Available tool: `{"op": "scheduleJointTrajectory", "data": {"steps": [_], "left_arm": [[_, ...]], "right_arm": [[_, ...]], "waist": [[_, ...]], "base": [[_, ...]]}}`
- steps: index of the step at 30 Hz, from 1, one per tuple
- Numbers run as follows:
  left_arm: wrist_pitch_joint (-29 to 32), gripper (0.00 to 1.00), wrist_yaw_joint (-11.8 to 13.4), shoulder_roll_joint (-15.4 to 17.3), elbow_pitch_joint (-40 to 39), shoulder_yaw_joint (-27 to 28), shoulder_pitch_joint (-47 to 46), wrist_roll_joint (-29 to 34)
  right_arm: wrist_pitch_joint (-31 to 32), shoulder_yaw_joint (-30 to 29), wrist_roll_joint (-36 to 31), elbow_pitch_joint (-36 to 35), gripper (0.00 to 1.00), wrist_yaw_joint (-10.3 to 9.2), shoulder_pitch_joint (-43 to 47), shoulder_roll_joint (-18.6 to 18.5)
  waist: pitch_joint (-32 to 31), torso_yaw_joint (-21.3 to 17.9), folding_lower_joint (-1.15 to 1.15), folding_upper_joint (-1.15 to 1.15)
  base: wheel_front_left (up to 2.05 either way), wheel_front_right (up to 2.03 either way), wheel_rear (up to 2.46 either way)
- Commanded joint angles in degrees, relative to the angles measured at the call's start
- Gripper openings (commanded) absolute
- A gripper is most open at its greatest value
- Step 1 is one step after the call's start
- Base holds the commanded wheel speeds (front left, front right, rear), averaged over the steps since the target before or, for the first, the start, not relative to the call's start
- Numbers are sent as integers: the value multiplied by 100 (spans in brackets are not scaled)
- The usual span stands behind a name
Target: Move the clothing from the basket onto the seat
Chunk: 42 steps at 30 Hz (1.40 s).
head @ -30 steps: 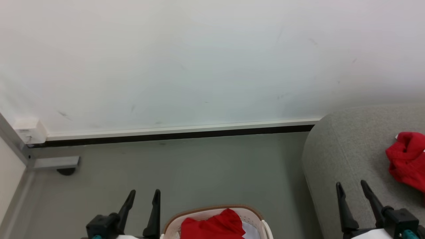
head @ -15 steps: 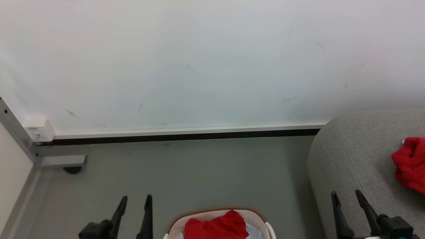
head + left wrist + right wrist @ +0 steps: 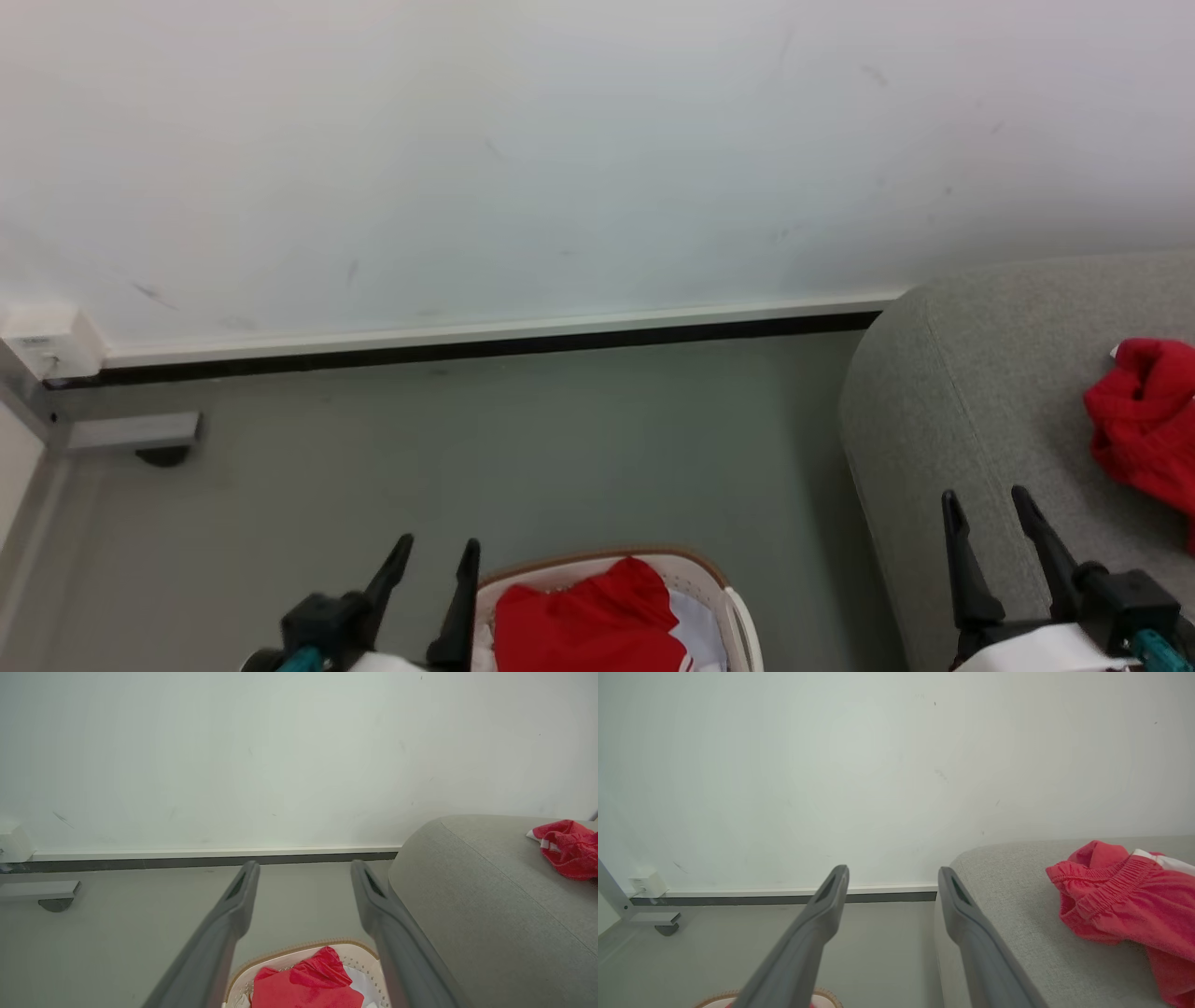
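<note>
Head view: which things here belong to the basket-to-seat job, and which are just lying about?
Job: clothing in the basket; seat; second red garment lying on the seat; left gripper, open; right gripper, open.

Lying about: white wall box; grey metal foot; skirting board.

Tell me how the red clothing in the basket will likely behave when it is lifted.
The clothing lies crumpled in folds, so it is probably floppy and would sag from wherever it is held. It looks thin, so likely light. A hanging part might catch the basket rim.
</note>
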Motion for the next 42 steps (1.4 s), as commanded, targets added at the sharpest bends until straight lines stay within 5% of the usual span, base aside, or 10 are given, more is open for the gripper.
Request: {"op": "scheduleJointTrajectory", "data": {"steps": [1,18,31,42], "left_arm": [[66,100,-40,2,81,-60,-205,81],[1516,100,-515,304,2181,-1296,-2479,729],[1194,100,-559,719,3550,-1799,-3693,840],[883,100,-539,934,4449,-1989,-4411,890]], "right_arm": [[-33,-24,-46,-70,100,-13,-135,4],[-30,221,377,-1097,100,-13,-1444,56],[-28,334,844,-1839,100,-13,-1947,55],[-29,377,1081,-2233,100,-13,-1919,55]], "waist": [[254,-135,0,0],[2966,-1193,0,0],[4415,-1551,0,0],[4976,-1739,0,0]], "base": [[0,0,0],[0,0,0],[0,0,0],[0,0,0]]}}
